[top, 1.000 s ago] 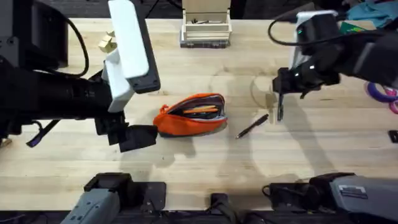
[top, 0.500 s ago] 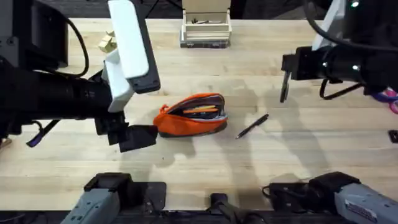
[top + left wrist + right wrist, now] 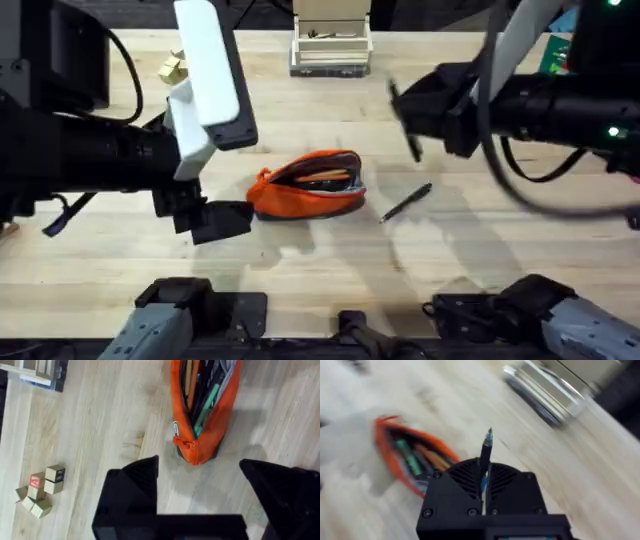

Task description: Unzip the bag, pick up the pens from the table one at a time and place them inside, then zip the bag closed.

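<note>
The bag is lying unzipped near the middle of the table, its mouth gaping and coloured pens showing inside. In the left wrist view the bag is resting just beyond the left hand, whose fingers are spread wide apart and gripping nothing. In the overhead view the left hand is hovering well above the table at the bag's end nearer the table's left edge.

The right hand is hovering above the table, toward the far edge from the bag and a little toward the right edge. Its fingers are pinching a black pen, which is sticking up between them. Another pen is lying on the table just beside the bag, on the side toward the right edge.
</note>
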